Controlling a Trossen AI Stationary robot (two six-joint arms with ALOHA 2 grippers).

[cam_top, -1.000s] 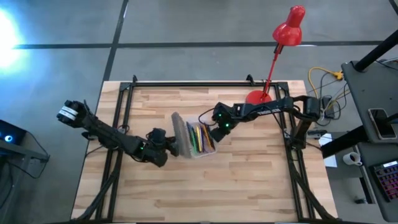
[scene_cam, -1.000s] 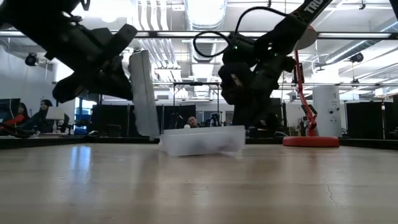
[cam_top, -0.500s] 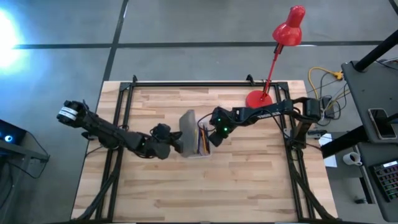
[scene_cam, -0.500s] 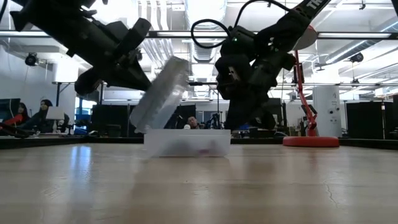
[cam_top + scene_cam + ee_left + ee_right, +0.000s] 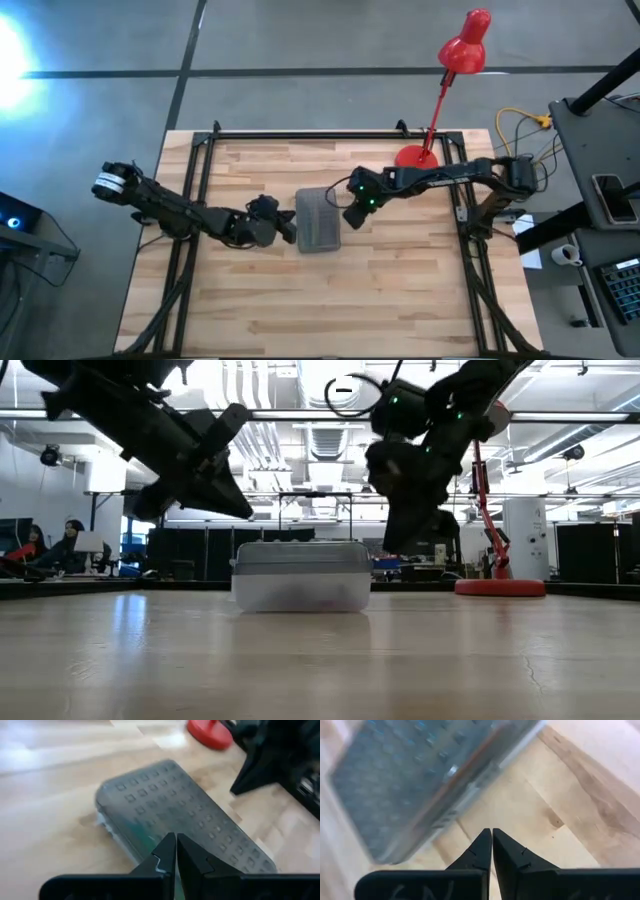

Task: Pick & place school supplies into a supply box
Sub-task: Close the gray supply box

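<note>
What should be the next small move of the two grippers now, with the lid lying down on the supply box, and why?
Probably press the lid down lightly with the left gripper, or else lift both arms away. The supply box looks closed, its ribbed lid flat on top. Both grippers are shut and hold nothing, the left gripper beside one end and the right gripper by the other. Whether the lid has latched cannot be seen.

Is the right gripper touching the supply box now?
Apart. In the low view the shut right gripper hangs beside the closed supply box, and background shows between them. The high view agrees.
</note>
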